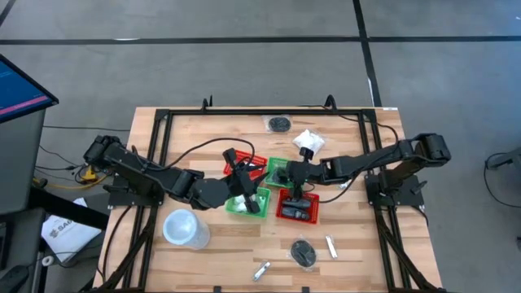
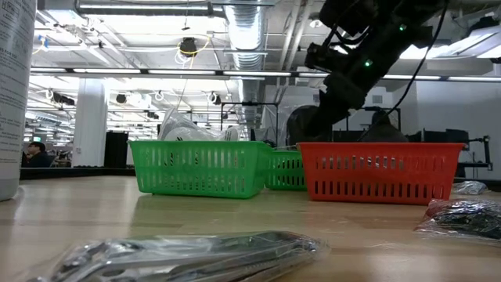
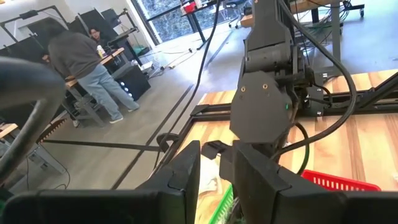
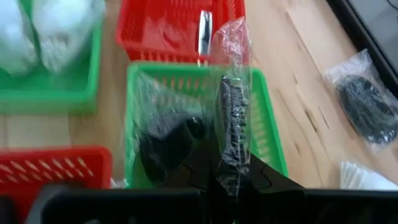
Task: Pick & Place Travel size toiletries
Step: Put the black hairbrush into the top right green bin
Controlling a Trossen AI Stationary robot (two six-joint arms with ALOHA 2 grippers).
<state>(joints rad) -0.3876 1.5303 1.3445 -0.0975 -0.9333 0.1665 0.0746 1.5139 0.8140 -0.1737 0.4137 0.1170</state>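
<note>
- Writing first: no label on any toiletry item can be read here; in the low view there is small print on a white container (image 2: 16,94) at the edge, too fine to make out.
- The right end effector (image 4: 231,163) is closed on a clear-wrapped dark comb-like piece (image 4: 231,121), holding it upright over a green basket (image 4: 267,124).
- In that green basket lies a black round bundle in clear wrap (image 4: 169,140).
- Beside it, a red basket (image 4: 149,31) holds a short silvery tube (image 4: 204,32); another green basket (image 4: 56,96) carries white crinkly packets (image 4: 62,25).
- From above, the right end effector (image 1: 286,174) sits over the cluster of baskets at mid-desk, and the left end effector (image 1: 242,191) hovers over the near green basket (image 1: 238,207); I cannot tell whether its fingers are open or shut.
- Loose on the desk (image 1: 366,244): a wrapped black bundle (image 1: 304,252), two silvery tubes (image 1: 331,246) (image 1: 261,270), another black bundle (image 1: 279,124) at the far side, and a white packet (image 1: 309,142).
- A white round cup (image 1: 186,229) stands near the left arm.
- In the left wrist view the right arm (image 3: 267,93) fills the middle, blocking much of the baskets; a person (image 3: 81,68) stands in the room beyond.
</note>
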